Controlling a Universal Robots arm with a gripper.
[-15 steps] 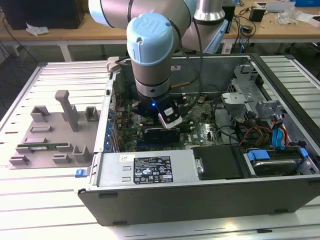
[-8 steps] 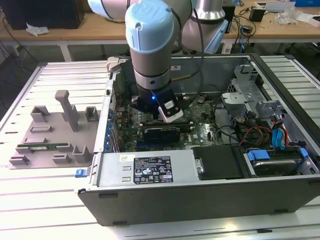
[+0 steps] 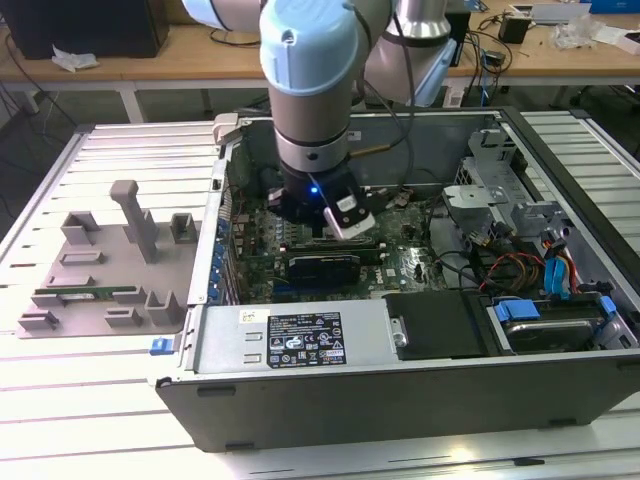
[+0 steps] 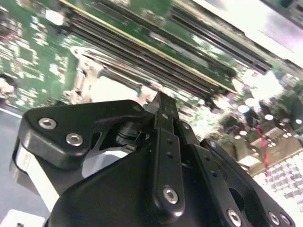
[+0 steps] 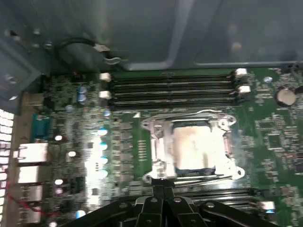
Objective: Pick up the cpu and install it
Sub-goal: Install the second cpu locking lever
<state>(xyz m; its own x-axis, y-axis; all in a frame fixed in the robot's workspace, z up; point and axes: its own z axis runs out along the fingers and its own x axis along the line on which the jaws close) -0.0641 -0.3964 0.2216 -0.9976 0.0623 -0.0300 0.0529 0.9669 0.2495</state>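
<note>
**Hand closed above seated cpu inside open case**

We find the hand (image 5: 163, 201) lowered into the open computer case (image 3: 300, 400), which lies on its side on the ribbed worktop (image 3: 110, 400). In both wrist views its fingers (image 4: 165, 142) are drawn together, tip against tip, with nothing clamped between them.

The cpu (image 5: 191, 146) lies just ahead of the fingertips, flat inside the socket frame (image 5: 156, 125) on the motherboard (image 5: 274, 137). Its silvery top is level, and the metal frame borders it on all four sides. We cannot tell whether the frame's retaining lever is latched. The fingertips stand at the frame's near edge; we cannot tell whether they touch it.

Beyond the socket, away from the hand, four memory slots (image 5: 173, 90) run parallel to the frame's far edge, close beside it. A further row of slots (image 5: 227, 193) lies on the hand's own side, directly beneath the fingers. Room around the fingers is therefore narrow in both directions across the socket.

In the exterior view the arm (image 3: 310, 90) descends through the case's open side. The case wall (image 3: 215, 250) stands near it on the exterior view's left, and a bundle of cables (image 3: 500, 265) lies well apart on the exterior view's right.

Outside the case, a grey fixture tray (image 3: 100, 260) rests on the worktop holding a memory stick (image 3: 85, 295), well apart from the hand.
</note>
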